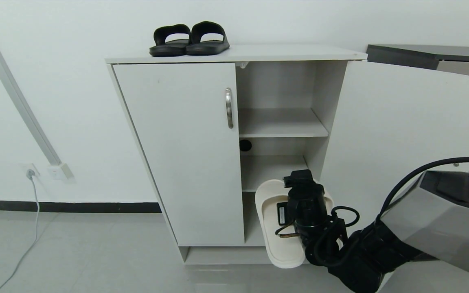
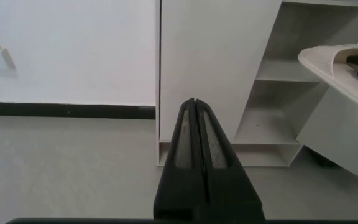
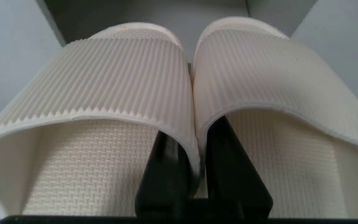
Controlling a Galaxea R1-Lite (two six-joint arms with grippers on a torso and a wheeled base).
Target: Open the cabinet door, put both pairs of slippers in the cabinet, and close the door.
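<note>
The white cabinet (image 1: 177, 154) has its right door (image 1: 405, 134) swung open and its left door shut. A pair of cream slippers (image 1: 277, 228) hangs in front of the open compartment at the height of the lower shelves, toes pointing into the cabinet. My right gripper (image 3: 194, 171) is shut on the two slippers' (image 3: 129, 93) adjoining inner walls. The black slippers (image 1: 189, 40) rest on the cabinet top at its left. My left gripper (image 2: 195, 134) is shut with nothing in it, low above the floor, facing the cabinet (image 2: 219, 68); a cream slipper (image 2: 337, 65) shows beyond it.
Inside the cabinet are bare shelves (image 1: 281, 124), with a dark round hole (image 1: 245, 145) in the back panel. A wall socket with a cable (image 1: 31, 175) lies to the left. A grey unit (image 1: 430, 55) stands behind the open door. Grey floor (image 1: 75, 252) spreads in front.
</note>
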